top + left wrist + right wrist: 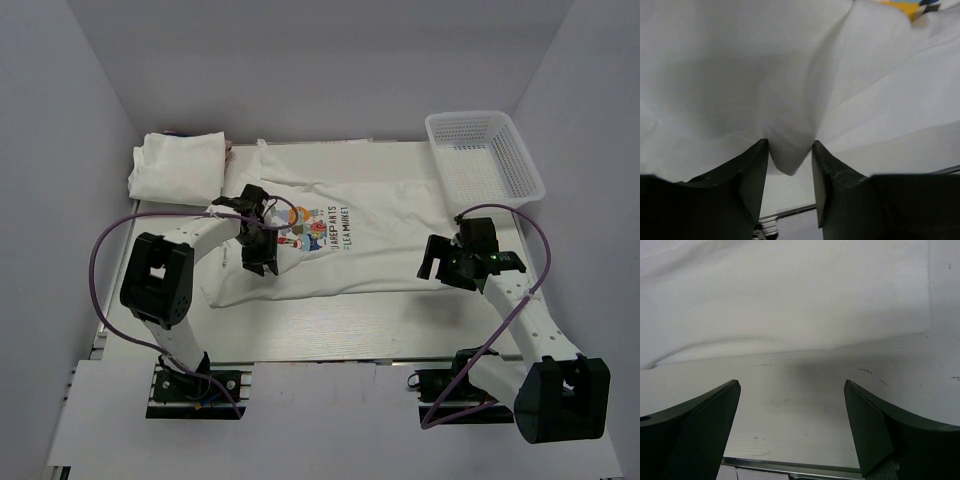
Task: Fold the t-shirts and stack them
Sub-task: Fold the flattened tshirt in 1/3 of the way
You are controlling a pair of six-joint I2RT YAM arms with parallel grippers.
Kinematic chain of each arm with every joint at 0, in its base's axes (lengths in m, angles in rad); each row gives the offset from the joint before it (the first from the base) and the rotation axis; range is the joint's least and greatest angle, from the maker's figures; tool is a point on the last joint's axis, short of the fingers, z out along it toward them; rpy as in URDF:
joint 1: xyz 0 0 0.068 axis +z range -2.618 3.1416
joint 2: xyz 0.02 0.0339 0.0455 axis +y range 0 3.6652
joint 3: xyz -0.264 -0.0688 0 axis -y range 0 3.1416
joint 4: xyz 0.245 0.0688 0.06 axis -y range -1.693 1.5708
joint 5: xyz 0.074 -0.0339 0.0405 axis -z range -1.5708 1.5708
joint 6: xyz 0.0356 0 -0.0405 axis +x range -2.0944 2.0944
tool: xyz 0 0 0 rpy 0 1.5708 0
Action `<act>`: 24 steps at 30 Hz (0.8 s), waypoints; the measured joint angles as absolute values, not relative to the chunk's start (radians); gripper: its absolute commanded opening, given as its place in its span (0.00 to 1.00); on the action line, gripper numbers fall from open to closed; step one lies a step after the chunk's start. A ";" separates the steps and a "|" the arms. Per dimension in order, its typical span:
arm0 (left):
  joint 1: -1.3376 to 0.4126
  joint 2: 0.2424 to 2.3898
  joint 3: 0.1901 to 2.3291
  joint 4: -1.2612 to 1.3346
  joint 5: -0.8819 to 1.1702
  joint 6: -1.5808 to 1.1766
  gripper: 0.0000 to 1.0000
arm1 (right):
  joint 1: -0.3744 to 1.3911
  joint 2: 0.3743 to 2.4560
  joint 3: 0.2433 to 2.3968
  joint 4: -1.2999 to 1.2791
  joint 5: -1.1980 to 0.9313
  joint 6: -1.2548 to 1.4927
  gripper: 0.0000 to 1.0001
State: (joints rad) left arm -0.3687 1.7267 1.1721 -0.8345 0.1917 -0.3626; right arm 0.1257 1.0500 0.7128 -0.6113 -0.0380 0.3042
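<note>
A white t-shirt (370, 245) with a colourful cartoon print (312, 231) and dark lettering lies spread across the middle of the table. Its left part is bunched up. My left gripper (262, 260) is over that left part, closing on a fold of the t-shirt (790, 155), which hangs between the fingers (752, 170). My right gripper (432, 264) is open and empty. It hovers over bare table (805, 415), just off the shirt's front edge. A folded white t-shirt bundle (178, 166) lies at the back left.
A white plastic mesh basket (485, 150) stands at the back right corner. White walls enclose the table on three sides. The table's metal front rail (790, 467) runs some way in front of the right gripper.
</note>
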 measured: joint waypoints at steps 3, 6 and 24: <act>-0.369 1.766 1.180 -0.847 0.178 -0.343 0.17 | 0.126 1.050 0.713 -0.612 -0.027 0.307 0.90; -0.369 1.803 1.234 -0.888 0.157 -0.312 0.00 | 0.125 1.050 0.713 -0.611 -0.023 0.307 0.90; -0.369 2.264 1.971 -0.997 0.089 0.109 0.09 | 0.125 0.965 0.695 -0.565 0.009 0.307 0.90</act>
State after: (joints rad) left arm -0.3687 2.2642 1.9709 -0.9970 0.0891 0.1085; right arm 0.1253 0.9646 0.6952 -0.5648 0.0093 0.3065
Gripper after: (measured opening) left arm 0.048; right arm 0.899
